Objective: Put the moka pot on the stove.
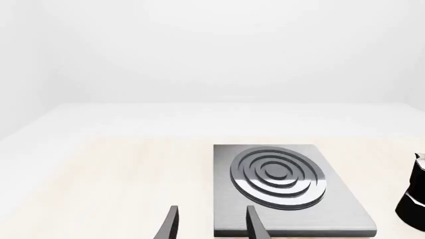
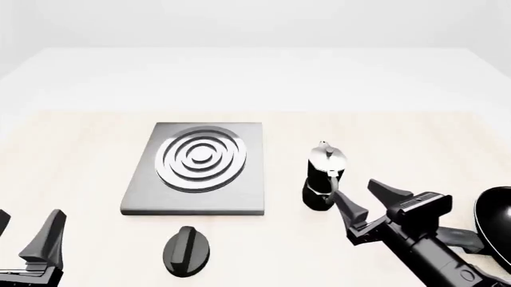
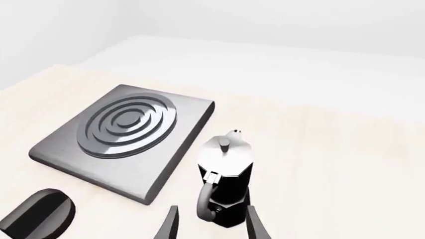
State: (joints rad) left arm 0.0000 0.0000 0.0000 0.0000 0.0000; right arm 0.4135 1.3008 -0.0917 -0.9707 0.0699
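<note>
The moka pot (image 2: 324, 176) is standing on the table at centre right of the front view, just beside the stove (image 2: 200, 169). The right gripper (image 2: 367, 206) is lining up behind its handle, fingers spread wide, holding nothing. Next, probably, closing on the handle and lifting.

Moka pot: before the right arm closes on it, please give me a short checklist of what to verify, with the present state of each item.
1. The moka pot stands upright on the table: ok.
2. Right gripper jaws open: ok.
3. Jaws around the pot: not ok; in the front view they stand beside it, near its handle.
4. Burner rings of the stove free of objects: ok.
5. Left gripper away from the pot: ok.
6. Black oval knob clear of the path to the stove: ok; it lies nearer than the stove.
</note>
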